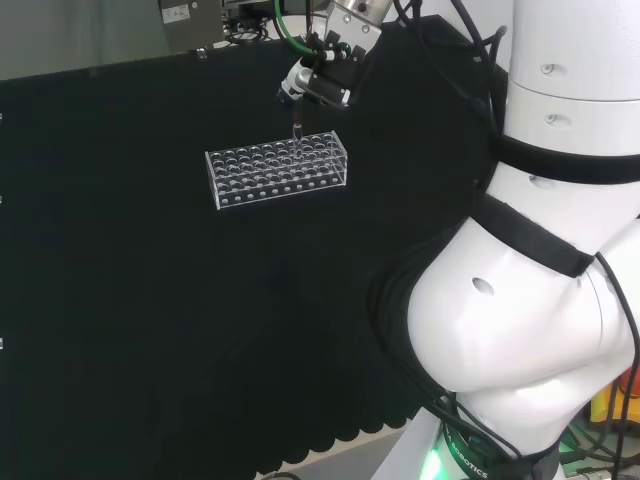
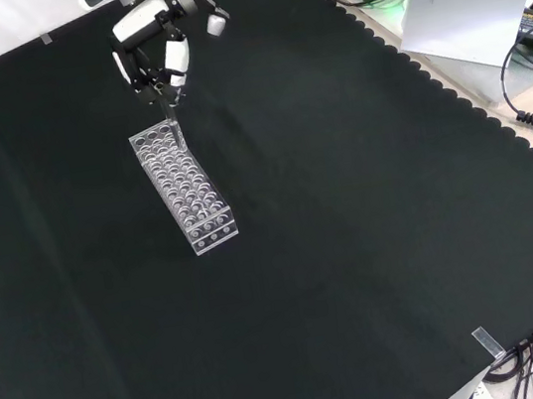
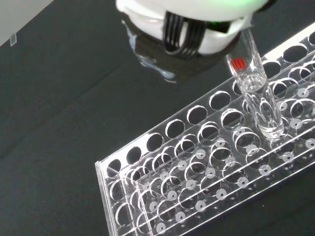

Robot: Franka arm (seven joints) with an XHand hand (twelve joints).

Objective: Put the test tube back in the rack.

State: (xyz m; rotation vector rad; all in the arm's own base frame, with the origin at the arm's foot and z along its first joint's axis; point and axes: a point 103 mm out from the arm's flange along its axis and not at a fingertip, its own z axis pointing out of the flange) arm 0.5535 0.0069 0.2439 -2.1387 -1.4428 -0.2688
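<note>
Clear glass test tube (image 3: 256,93) pinched in the hand's (image 2: 157,57) curled fingers, upper frame. Tip hovers over the clear plastic rack (image 3: 206,167); insertion step. Straight lowering is needed next.

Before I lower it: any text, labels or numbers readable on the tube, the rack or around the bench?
None readable.
Test tube, held by the hand: small red marks near its top, too small to read.
Rack: clear plastic, no print visible.
Grey box behind the bench in the head view: white label, too blurred to read.
</note>
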